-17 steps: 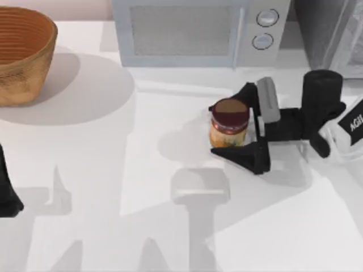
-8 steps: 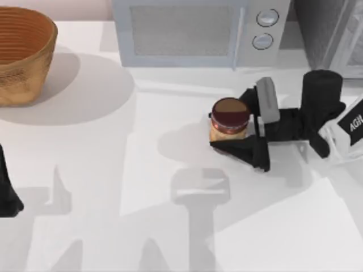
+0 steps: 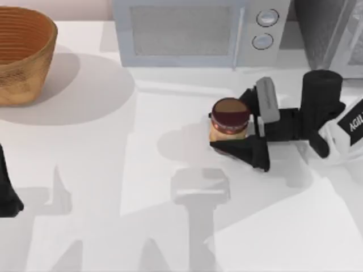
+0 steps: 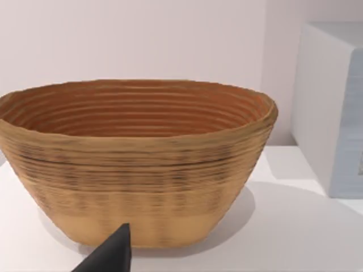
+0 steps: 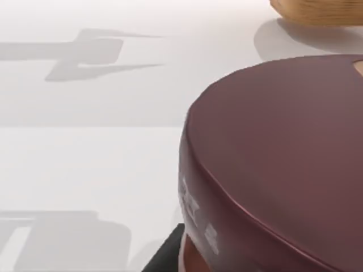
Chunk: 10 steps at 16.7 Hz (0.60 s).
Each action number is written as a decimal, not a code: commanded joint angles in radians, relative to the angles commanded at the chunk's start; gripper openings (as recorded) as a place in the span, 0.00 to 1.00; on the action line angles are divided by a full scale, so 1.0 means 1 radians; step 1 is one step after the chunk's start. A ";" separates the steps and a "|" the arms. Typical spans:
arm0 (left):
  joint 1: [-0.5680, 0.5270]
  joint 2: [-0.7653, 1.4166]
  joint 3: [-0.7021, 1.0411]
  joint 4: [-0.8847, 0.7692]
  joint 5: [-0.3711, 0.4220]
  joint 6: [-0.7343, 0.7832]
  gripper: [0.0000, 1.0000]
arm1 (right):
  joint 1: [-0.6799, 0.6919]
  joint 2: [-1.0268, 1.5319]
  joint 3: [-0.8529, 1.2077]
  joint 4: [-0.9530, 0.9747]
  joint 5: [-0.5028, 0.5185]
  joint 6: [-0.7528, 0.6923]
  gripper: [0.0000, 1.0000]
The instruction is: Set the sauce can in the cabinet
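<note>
Right gripper (image 3: pixel 237 127) clenched on sauce can (image 3: pixel 229 119), near the table's (image 3: pixel 113 187) back right, before the microwave (image 3: pixel 198 31). Left gripper (image 3: pixel 7 192) parked at left edge. Could clip the microwave swinging toward cabinet (image 3: pixel 329 28).

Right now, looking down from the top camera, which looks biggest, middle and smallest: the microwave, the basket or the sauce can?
1. Microwave, biggest, though its top is cut off.
2. Wicker basket, partly cut off at the left edge.
3. Sauce can, clearly smallest, between the right pincer's fingers.
</note>
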 joint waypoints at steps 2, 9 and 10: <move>0.000 0.000 0.000 0.000 0.000 0.000 1.00 | 0.000 0.000 0.000 0.000 0.000 0.000 0.00; 0.000 0.000 0.000 0.000 0.000 0.000 1.00 | -0.008 -0.071 0.008 -0.070 0.005 0.001 0.00; 0.000 0.000 0.000 0.000 0.000 0.000 1.00 | -0.010 -0.108 0.012 -0.107 0.006 0.001 0.00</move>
